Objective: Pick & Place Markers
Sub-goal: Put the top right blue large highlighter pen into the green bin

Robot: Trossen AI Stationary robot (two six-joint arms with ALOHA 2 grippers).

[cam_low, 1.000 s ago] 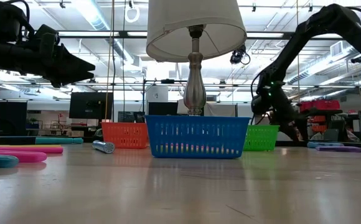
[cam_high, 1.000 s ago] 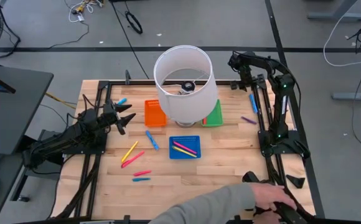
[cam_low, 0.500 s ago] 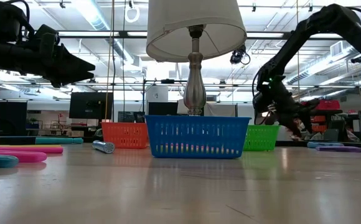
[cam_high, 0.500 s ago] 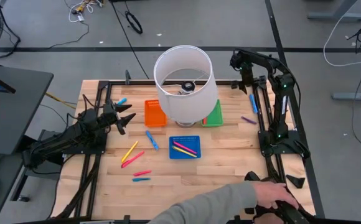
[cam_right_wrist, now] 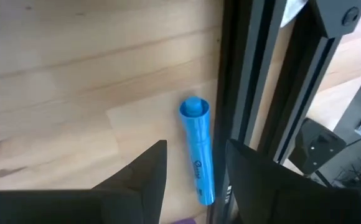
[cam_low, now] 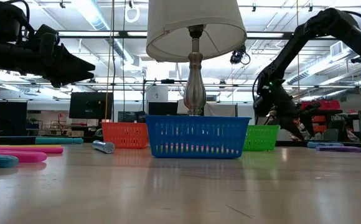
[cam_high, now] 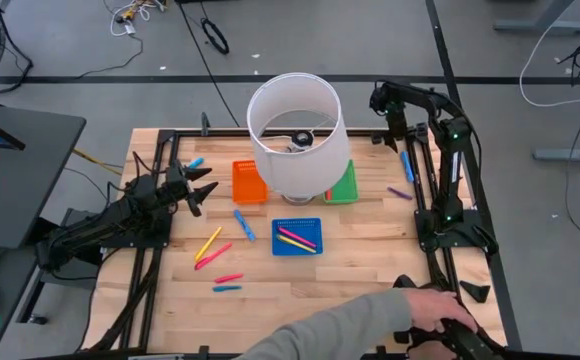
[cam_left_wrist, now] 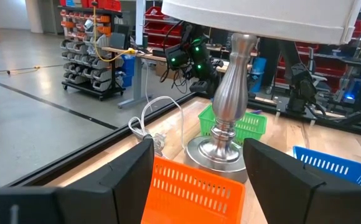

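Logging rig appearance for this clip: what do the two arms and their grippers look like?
Both arms are dark, jointed metal. The left gripper has two black, tapering fingers. The right arm is slim and black, with small green lights; its gripper shows two flat dark fingers. No markings are legible.

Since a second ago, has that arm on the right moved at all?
Yes. In the low view the right gripper shifted slightly, staying close to the green tray.
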